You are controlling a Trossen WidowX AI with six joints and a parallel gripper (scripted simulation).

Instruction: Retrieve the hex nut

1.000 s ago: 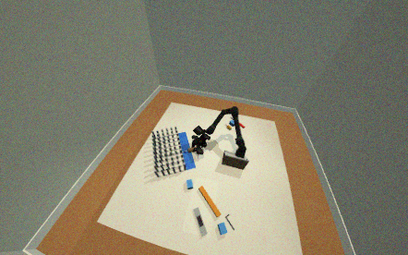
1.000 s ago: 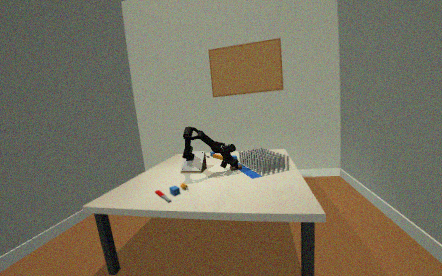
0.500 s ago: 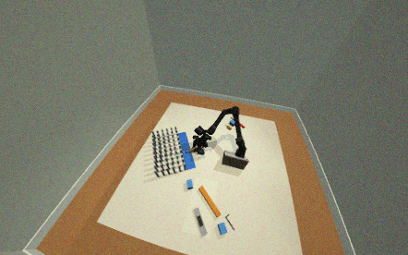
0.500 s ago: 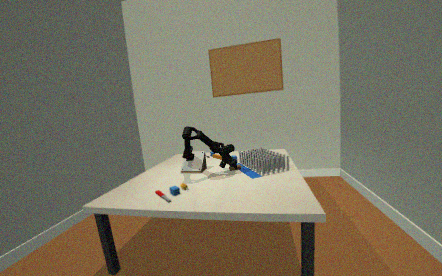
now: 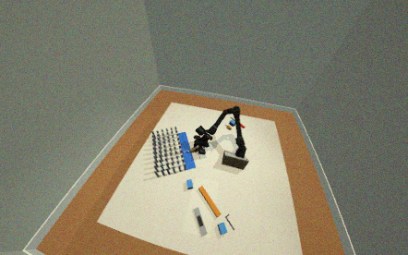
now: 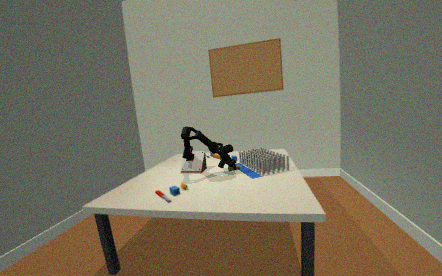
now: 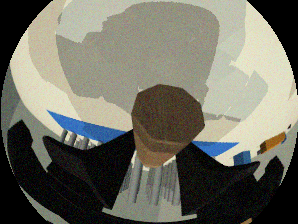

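Observation:
My gripper point(image 5: 196, 149) point(image 6: 233, 167) point(image 7: 157, 135) is shut on a brown-handled tool point(image 7: 168, 112), whose handle stands up between the black fingers in the wrist view. It is low, beside the blue taped strip point(image 5: 190, 162) point(image 6: 250, 172) point(image 7: 95, 131), on the arm-base side. A thin line runs from the handle across the strip toward the spacers in the top view; its far end cannot be made out. The metal spacers point(image 5: 167, 152) point(image 6: 267, 161) point(image 7: 156, 186) stand in rows behind the strip and look upright. The hex nut cannot be made out in any view.
Blue blocks point(image 5: 189, 184) point(image 5: 222, 228), an orange bar point(image 5: 210, 201), a grey-and-black piece point(image 5: 199, 222) and an L-shaped key point(image 5: 230, 222) lie on one side. Beyond the arm lie a blue cube point(image 6: 174, 190), a small yellow piece point(image 6: 184, 186) and a red-handled tool point(image 6: 161, 194).

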